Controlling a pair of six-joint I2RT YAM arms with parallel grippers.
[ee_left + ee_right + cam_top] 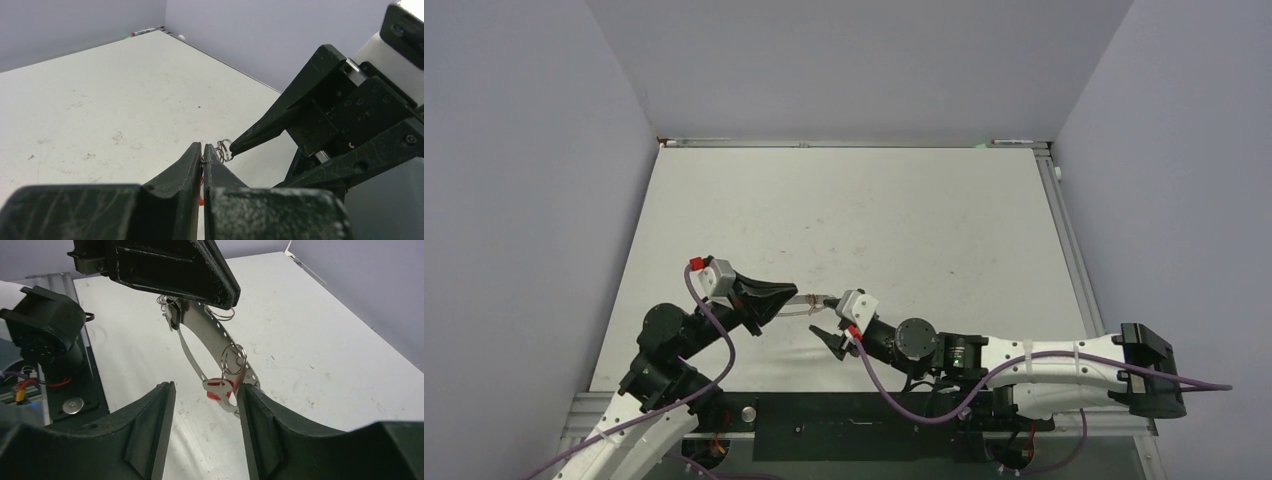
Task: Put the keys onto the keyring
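Note:
My left gripper [786, 297] is shut on the rim of the keyring [810, 303], a flat pale hoop held on edge above the table. In the left wrist view the jaws [202, 149] pinch its thin edge, with wire loops [224, 149] just past the tips. In the right wrist view the keyring [216, 335] hangs from the left gripper [200, 285]. A silver key [218, 385] with a red tag [220, 394] hangs from one wire loop [234, 359]. My right gripper [205, 387] is open, its fingers on either side of that key and not touching it. The dark grey key is not clearly visible.
The white table [844, 210] is walled at the back and on both sides. The black base plate [864, 425] and metal rail run along the near edge. The left arm's joint [42, 325] stands at the left of the right wrist view.

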